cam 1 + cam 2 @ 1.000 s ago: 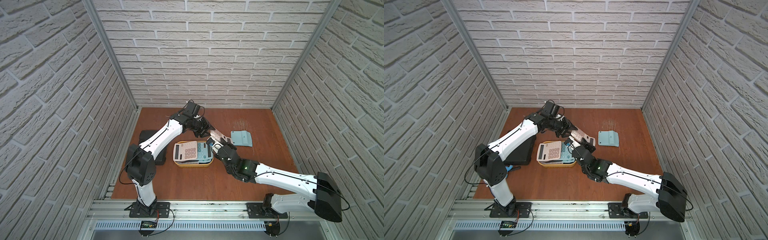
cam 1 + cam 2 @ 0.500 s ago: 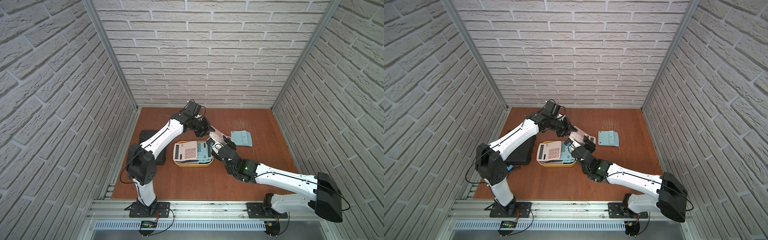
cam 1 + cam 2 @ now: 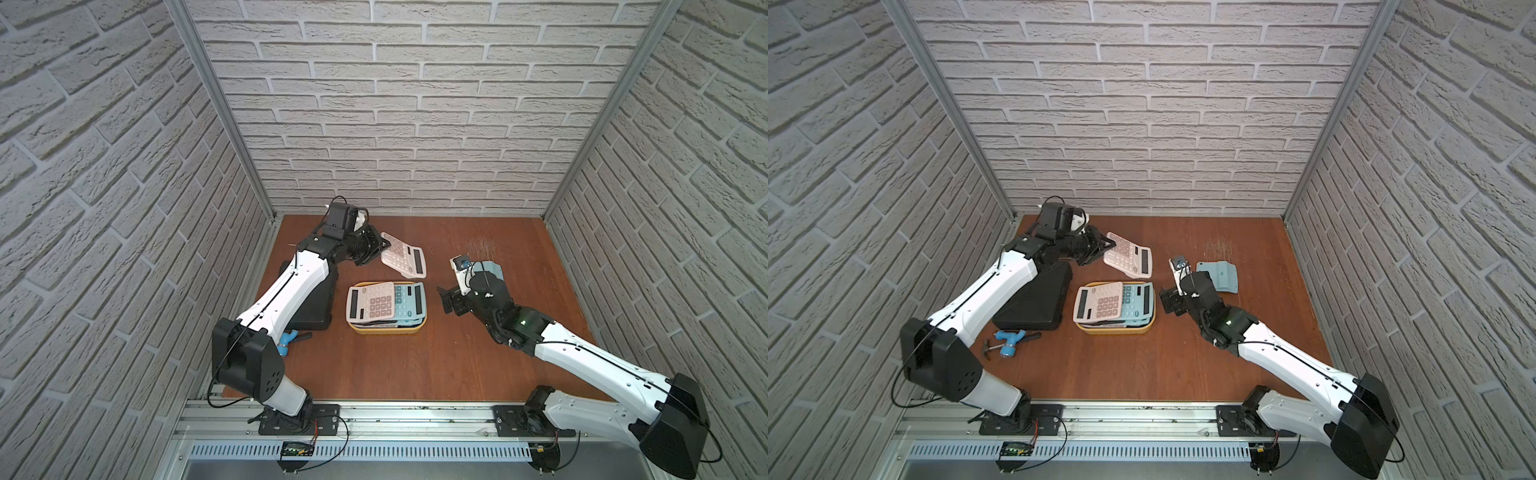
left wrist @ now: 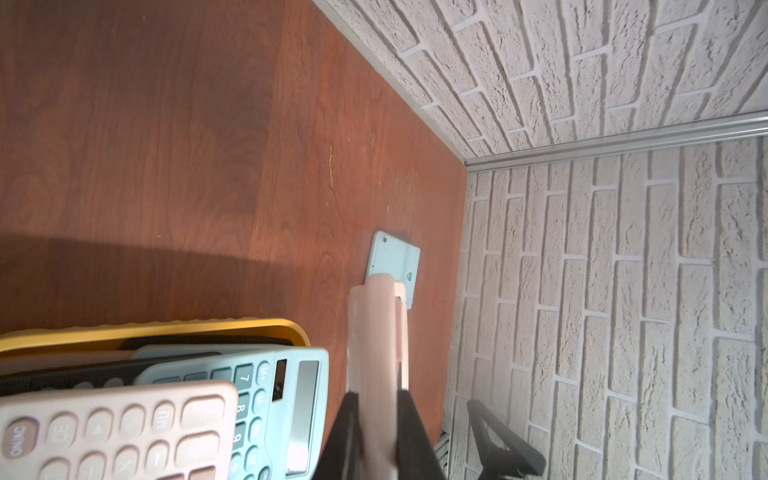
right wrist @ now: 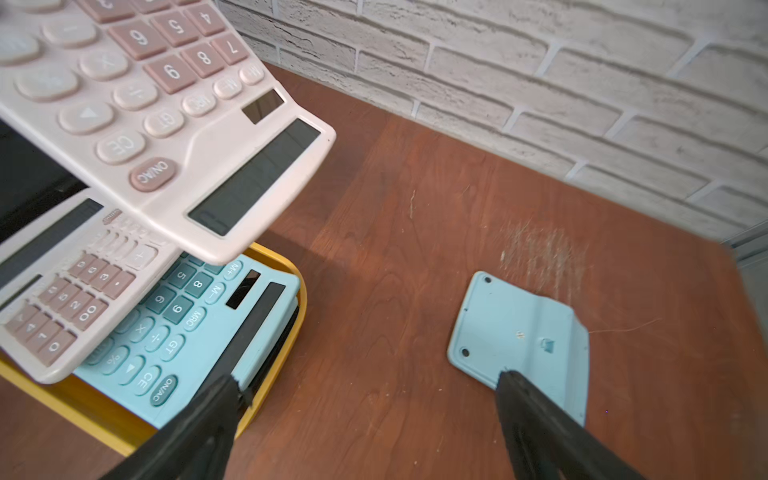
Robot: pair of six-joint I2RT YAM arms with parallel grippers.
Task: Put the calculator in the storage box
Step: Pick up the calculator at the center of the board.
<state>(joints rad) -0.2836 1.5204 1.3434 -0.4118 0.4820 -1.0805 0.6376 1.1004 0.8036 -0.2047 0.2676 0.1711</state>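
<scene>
Brick-walled booth, wooden table (image 3: 415, 365). The right gripper (image 3: 444, 297) has just let go, jaws wide. The left gripper (image 3: 376, 249) alone pinches the pink calculator (image 3: 403, 259), tilted beyond the crowded yellow box (image 3: 386, 331); placing remains.

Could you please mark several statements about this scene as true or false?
1. The left end effector is shut on a pink calculator. True.
2. A black case lies beside the storage box. True.
3. The storage box is empty. False: it holds a second pink calculator and a face-up blue calculator.
4. The right end effector is shut on something. False: the right end effector is open, holding nothing.
</scene>
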